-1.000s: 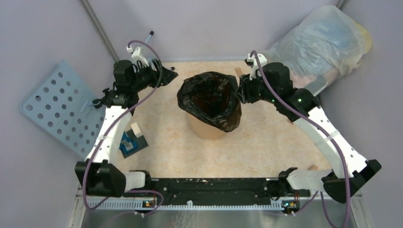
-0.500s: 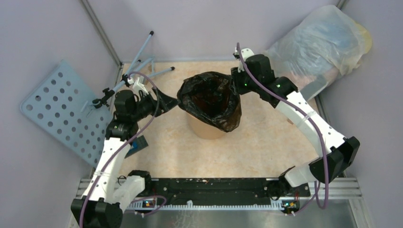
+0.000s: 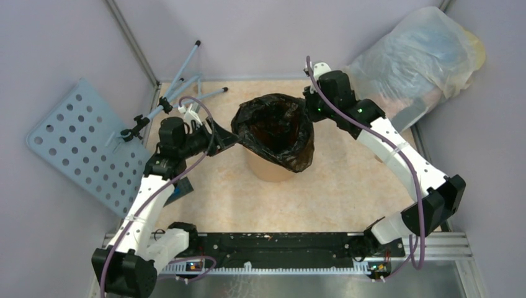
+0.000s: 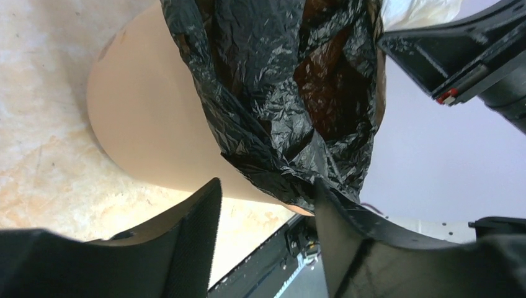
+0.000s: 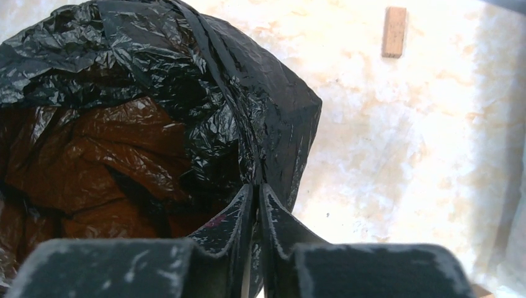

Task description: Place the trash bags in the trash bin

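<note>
The trash bag (image 3: 273,127) is a crinkled glossy black film lining the trash bin (image 3: 270,169), a round beige bucket at the table's middle; its mouth gapes open and its edge drapes over the bin's right side. My right gripper (image 3: 308,107) is at the bag's far right rim. In the right wrist view, my right gripper (image 5: 255,186) is shut on a fold of the trash bag (image 5: 124,93). My left gripper (image 3: 226,138) is at the bag's left rim. In the left wrist view, my left gripper (image 4: 265,186) is open, with the bag's (image 4: 273,74) hanging edge touching its right finger, beside the bin's wall (image 4: 142,124).
A big translucent stuffed bag (image 3: 422,56) leans in the back right corner. A perforated blue panel (image 3: 80,143) and thin blue rods (image 3: 186,68) stand against the left wall. A small wooden block (image 5: 394,31) lies on the table beyond the bin.
My left arm swung in from the back left to the bag's left rim. My right gripper moved to the far rim and its jaws closed on the film.
</note>
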You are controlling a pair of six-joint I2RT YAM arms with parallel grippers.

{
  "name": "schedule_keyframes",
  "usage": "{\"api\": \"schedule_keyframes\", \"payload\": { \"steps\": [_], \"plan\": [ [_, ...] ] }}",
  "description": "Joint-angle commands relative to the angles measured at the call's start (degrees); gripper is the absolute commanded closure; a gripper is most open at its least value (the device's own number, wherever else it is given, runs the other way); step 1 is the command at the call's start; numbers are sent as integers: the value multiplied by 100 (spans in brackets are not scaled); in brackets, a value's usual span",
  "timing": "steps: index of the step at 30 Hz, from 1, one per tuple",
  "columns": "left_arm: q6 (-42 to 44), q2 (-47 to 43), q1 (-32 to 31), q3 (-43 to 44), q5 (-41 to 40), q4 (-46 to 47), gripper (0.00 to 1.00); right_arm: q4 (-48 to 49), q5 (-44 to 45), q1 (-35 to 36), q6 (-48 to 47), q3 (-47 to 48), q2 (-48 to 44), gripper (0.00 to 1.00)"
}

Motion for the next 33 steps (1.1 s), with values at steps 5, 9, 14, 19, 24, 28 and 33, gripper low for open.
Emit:
{"api": "schedule_keyframes", "payload": {
  "steps": [5, 9, 14, 19, 24, 28, 33],
  "plan": [
    [105, 127, -116, -45, -30, 177, 57, 241, 115, -58, -51, 272, 34, 100],
    [216, 39, -116, -49, -113, 120, 81, 254, 154, -97, -52, 233, 6, 100],
    [449, -36, -116, -175, -103, -30, 88, 351, 211, -297, -30, 137, 32, 100],
    [472, -25, -116, -507, 186, 68, 90, 378, 241, -567, 30, 74, 95, 100],
    [585, -47, -116, -780, 230, 156, 97, 450, 276, -677, 37, -147, 183, 100],
    [691, 46, -116, -927, 217, 248, 100, 537, 230, -725, 54, -283, 336, 100],
    [774, 252, -116, -1058, 208, 416, 100, 639, 175, -735, 88, -414, 595, 100]
  ]
}}
